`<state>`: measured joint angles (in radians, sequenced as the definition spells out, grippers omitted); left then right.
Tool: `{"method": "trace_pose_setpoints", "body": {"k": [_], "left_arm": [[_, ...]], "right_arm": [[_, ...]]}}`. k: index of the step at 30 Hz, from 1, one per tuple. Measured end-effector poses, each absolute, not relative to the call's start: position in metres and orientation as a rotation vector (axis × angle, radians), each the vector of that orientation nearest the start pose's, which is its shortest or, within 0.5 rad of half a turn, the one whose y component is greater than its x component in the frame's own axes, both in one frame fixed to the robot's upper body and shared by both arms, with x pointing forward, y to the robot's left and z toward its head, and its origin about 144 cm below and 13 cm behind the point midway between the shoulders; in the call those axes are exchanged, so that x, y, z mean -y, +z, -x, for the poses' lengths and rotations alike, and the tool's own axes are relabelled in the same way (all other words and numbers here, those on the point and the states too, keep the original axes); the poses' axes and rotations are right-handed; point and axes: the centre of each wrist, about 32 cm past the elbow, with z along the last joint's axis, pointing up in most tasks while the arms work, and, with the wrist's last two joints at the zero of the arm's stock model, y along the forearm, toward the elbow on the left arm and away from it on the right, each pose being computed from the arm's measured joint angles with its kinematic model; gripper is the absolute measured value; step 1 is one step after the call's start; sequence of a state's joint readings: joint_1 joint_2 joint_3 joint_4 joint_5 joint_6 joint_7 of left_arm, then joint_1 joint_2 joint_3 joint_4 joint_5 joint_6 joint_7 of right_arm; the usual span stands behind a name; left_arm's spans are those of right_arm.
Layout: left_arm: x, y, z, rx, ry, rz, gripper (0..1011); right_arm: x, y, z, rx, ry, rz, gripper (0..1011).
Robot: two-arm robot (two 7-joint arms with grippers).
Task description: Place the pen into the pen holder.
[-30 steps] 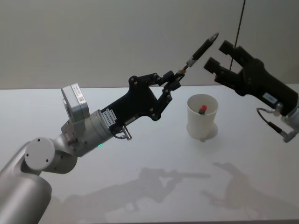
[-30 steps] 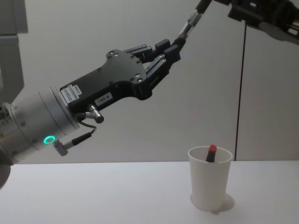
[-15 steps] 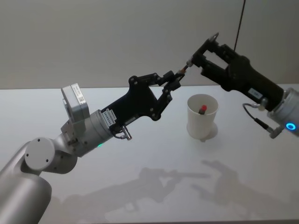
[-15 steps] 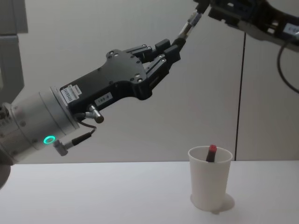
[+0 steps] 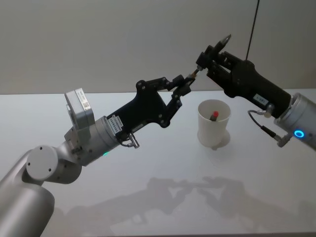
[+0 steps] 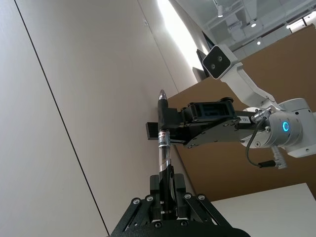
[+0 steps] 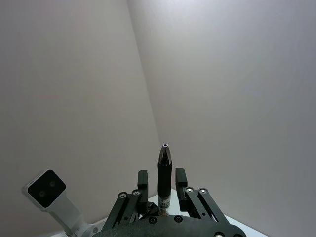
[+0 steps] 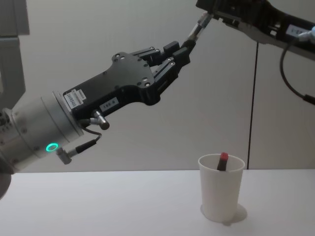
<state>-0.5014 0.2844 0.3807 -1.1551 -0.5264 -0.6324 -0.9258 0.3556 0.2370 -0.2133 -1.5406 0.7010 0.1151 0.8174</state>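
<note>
A dark pen (image 5: 195, 73) (image 8: 199, 23) slants up and to the right, high above the table. My left gripper (image 5: 185, 85) (image 8: 183, 49) (image 6: 165, 180) is shut on its lower end. My right gripper (image 5: 210, 55) (image 7: 162, 177) (image 8: 211, 10) straddles the pen's upper part (image 7: 164, 168), open, with a narrow gap on each side. The pen's tip (image 5: 227, 38) sticks out past it. The pen holder (image 5: 213, 129) (image 8: 220, 196), a white paper cup, stands on the table below and to the right. A red-topped pen (image 5: 215, 116) (image 8: 223, 160) leans inside it.
The white table (image 5: 148, 187) spreads out around the cup. A thin dark vertical line (image 8: 253, 98) runs down the wall behind it. A loose cable (image 5: 266, 129) hangs at my right wrist.
My right gripper has come in from the right, taken the pen's upper part between its fingers and narrowed them. The left arm, the pen and the cup have not moved.
</note>
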Motion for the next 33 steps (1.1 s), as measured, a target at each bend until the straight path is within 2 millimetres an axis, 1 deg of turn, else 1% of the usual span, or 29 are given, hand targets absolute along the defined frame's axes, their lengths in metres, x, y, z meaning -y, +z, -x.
{"method": "trace_pose_setpoints", "body": {"k": [1,2,3,5,6,7,8,14,16,17,19,22,24,26,28,30,31,32,33], "left_arm": [[-0.2419,1.1934,-0.5835,0.522,0.451,0.354,178],[-0.2419,1.1934,-0.5835,0.522,0.451,0.354,178],[-0.2419,1.1934,-0.5835,0.522,0.451,0.354,178],[-0.2419,1.1934,-0.5835,0.522,0.451,0.354,178],[-0.2419,1.1934,-0.5835,0.522,0.451,0.354,178],[-0.2419,1.1934,-0.5835,0.522,0.451,0.354,178],[-0.2419,1.1934,-0.5835,0.522,0.451,0.354,178],[-0.2419,1.1934,-0.5835,0.522,0.451,0.354,189],[-0.2419,1.1934,-0.5835,0.522,0.451,0.354,233],[-0.2419,1.1934,-0.5835,0.522,0.451,0.354,288],[-0.2419,1.1934,-0.5835,0.522,0.451,0.354,327],[-0.2419,1.1934,-0.5835,0.522,0.451,0.354,437],[-0.2419,1.1934,-0.5835,0.522,0.451,0.354,486],[-0.2419,1.1934,-0.5835,0.522,0.451,0.354,565],[-0.2419,1.1934,-0.5835,0.522,0.451,0.354,604],[-0.2419,1.1934,-0.5835,0.522,0.451,0.354,683],[-0.2419,1.1934,-0.5835,0.522,0.451,0.354,695],[-0.2419,1.1934,-0.5835,0.522,0.451,0.354,765],[-0.2419,1.1934,-0.5835,0.522,0.451,0.354,765]], "right_arm": [[0.2312,1.2555,-0.5419,-0.046,-0.461,-0.42,336],[0.231,1.2556,-0.5419,-0.047,-0.461,-0.42,328],[0.2306,1.2559,-0.5418,-0.048,-0.461,-0.42,260],[0.2302,1.2564,-0.5417,-0.048,-0.46,-0.421,219],[0.23,1.2566,-0.5417,-0.049,-0.46,-0.421,159],[0.23,1.2567,-0.5416,-0.049,-0.46,-0.421,159],[0.23,1.2568,-0.5416,-0.05,-0.461,-0.422,132],[0.2296,1.2575,-0.5415,-0.052,-0.461,-0.422,126],[0.2296,1.2579,-0.5415,-0.054,-0.461,-0.424,126],[0.2296,1.2579,-0.5415,-0.054,-0.461,-0.424,126],[0.2297,1.2579,-0.5415,-0.055,-0.462,-0.425,126],[0.2298,1.2582,-0.5415,-0.057,-0.462,-0.426,126],[0.23,1.2582,-0.5415,-0.057,-0.463,-0.426,126],[0.2301,1.2583,-0.5416,-0.058,-0.464,-0.427,126],[0.2303,1.2584,-0.5416,-0.058,-0.464,-0.428,126],[0.2305,1.2583,-0.5417,-0.058,-0.465,-0.428,126],[0.2307,1.2583,-0.5417,-0.059,-0.466,-0.429,126],[0.2308,1.2583,-0.5418,-0.059,-0.467,-0.429,126],[0.2309,1.2583,-0.5418,-0.059,-0.467,-0.43,126]]}}
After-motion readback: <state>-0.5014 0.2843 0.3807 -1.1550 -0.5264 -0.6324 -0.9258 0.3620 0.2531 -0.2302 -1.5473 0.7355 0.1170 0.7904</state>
